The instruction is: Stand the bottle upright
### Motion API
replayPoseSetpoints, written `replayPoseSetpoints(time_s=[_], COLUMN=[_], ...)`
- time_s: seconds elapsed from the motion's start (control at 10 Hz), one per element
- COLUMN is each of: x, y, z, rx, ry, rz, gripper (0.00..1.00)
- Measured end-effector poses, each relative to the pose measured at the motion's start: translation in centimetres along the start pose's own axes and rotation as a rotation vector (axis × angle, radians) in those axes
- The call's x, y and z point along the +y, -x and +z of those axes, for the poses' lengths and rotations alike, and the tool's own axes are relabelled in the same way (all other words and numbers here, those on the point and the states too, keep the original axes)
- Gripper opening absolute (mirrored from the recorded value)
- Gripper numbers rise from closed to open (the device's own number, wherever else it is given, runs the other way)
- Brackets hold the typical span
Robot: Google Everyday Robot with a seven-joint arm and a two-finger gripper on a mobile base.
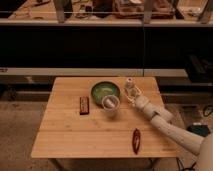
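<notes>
The bottle (129,83) is small and pale with a whitish cap. It appears upright on the wooden table (65,135), near the far right side, just right of the green bowl. My gripper (132,94) is right at the bottle's near side, at its lower part, reaching in from the lower right on the white arm (170,127). The gripper hides the bottle's base, so I cannot tell whether it rests on the table.
A green bowl (105,90) sits at the back middle, with a white cup (110,104) just in front of it, close to the gripper's left. A dark red flat packet (84,105) lies to the left. A red elongated object (135,140) lies near the front right edge.
</notes>
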Motion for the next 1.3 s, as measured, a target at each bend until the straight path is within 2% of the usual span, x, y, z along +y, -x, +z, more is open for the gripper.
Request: replayPoseSetpoints(time_s=[0.5,1.0,1.1,1.3], x=[0.5,-0.2,-0.2,-0.2], y=[-1.5,-1.8,-1.7,-1.8], z=[-0.5,-0.3,-0.4,-0.5], rx=[0.021,0.047,0.052,0.067], ry=[0.011,0.014,0.016,0.022], rz=[-0.002,0.067,0.081,0.110], gripper=[0.01,0.01,0.04,0.22])
